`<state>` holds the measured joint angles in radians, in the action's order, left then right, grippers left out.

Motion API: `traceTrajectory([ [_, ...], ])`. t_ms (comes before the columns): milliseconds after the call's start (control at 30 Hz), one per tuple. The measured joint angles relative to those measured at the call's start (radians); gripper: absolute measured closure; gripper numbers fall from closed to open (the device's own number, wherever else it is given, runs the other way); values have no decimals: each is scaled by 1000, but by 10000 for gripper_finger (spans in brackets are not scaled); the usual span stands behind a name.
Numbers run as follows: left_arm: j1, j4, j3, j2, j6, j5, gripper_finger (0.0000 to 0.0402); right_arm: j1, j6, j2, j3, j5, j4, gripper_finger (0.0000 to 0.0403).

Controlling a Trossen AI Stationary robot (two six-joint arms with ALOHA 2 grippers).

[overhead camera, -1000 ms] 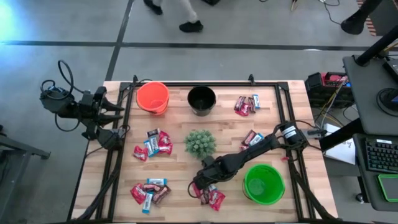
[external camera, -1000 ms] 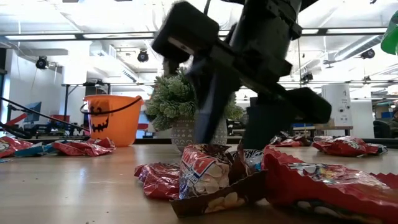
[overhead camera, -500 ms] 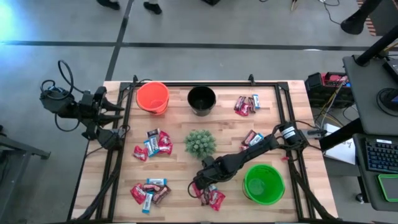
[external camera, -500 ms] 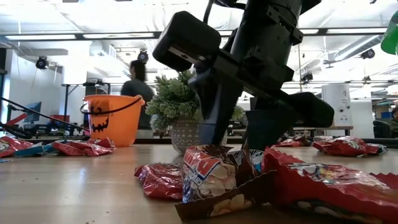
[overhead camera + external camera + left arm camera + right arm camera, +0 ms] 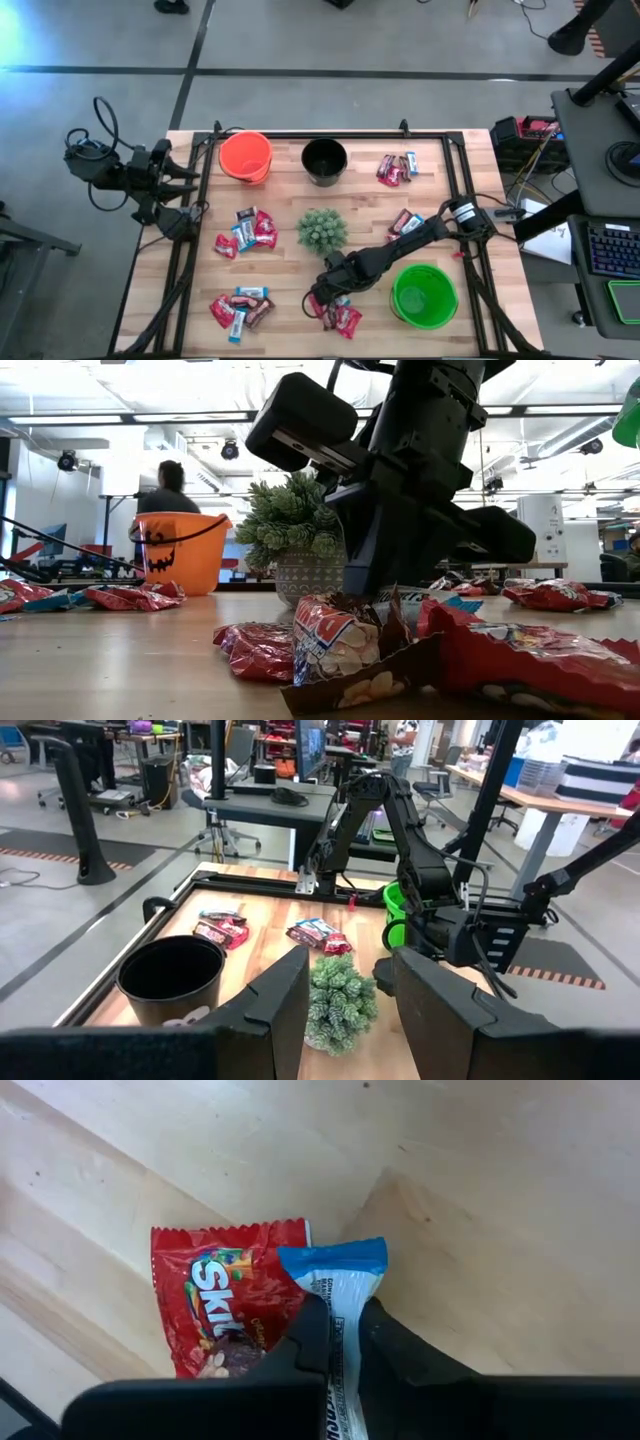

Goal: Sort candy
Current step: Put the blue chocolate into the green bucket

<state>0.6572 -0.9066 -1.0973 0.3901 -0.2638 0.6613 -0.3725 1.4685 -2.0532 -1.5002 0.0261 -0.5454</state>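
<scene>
The right hand (image 5: pixel 322 305) is down in the lower middle of the high view, on the candy pile (image 5: pixel 335 315) just left of the green bucket (image 5: pixel 424 295). Its 2 fingers (image 5: pixel 310 1342) are pinched shut on the edge of a light blue and white candy (image 5: pixel 345 1295), which lies touching a red candy (image 5: pixel 225 1310) on the bench (image 5: pixel 480 1200). In the low view the same hand comes down onto the pile from above, with red wrappers (image 5: pixel 520 660) crumpled around it.

The left hand (image 5: pixel 190 195) waits off the left edge of the bench, its fingers (image 5: pixel 280 1010) parted with nothing between them.

More candy lies in 4 other groups: middle left (image 5: pixel 245 232), lower left (image 5: pixel 238 308), upper right (image 5: pixel 395 168), and right of centre (image 5: pixel 403 224). An orange bucket (image 5: pixel 246 156) and a black bucket (image 5: pixel 324 160) stand along the top of the bench, and a spiky green plant (image 5: pixel 321 230) sits in the middle.

These sweets look light, thin and crinkly, so they should lift easily, yet the glossy film is likely slippery and a neighbour may drag along. The crimped end seam, or a pinch across the narrow width as here, seems the surest hold, since a flat wrapper gives little to grab from above.
</scene>
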Motion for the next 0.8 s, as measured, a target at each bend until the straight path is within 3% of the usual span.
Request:
traceTrajectory([
  [300, 0, 0, 0, 0, -9, 0, 274, 0, -31, 17, -56, 0, -60, 390],
  [800, 0, 0, 0, 0, -7, 0, 274, 0, -106, 25, -399, -107, -621, 390],
])
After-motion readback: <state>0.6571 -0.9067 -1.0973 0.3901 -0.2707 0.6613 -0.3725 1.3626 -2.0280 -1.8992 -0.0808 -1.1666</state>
